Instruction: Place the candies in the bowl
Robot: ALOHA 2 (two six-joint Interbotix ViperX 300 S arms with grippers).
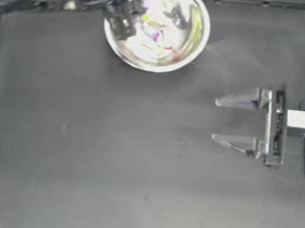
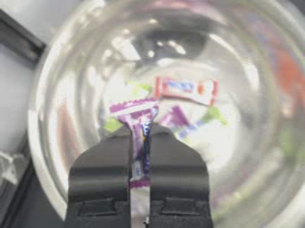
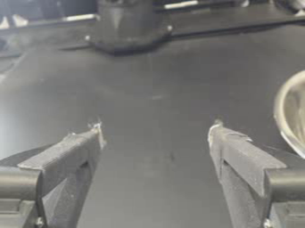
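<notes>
- Shiny silvery metal forms the large round bowl (image 1: 163,34), over whose reflective inside the left gripper (image 2: 140,130) is held.
- A pink-purple twist-wrapped candy (image 2: 137,111) is pinched between its nearly closed jaws.
- A red wrapped candy (image 2: 186,89) lies just beyond the tips; its print is unreadable.
- The right gripper (image 1: 216,120) is held wide apart, empty, well away from the bowl.

I can read no text, number or brand anywhere. The red candy (image 2: 186,90) in the bowl (image 2: 53,147) carries a pale band with bluish marks that may be lettering, but I cannot make it out. The purple candy (image 2: 138,116) pinched in my left gripper (image 2: 138,133) shows small blue marks, also unreadable.
</notes>
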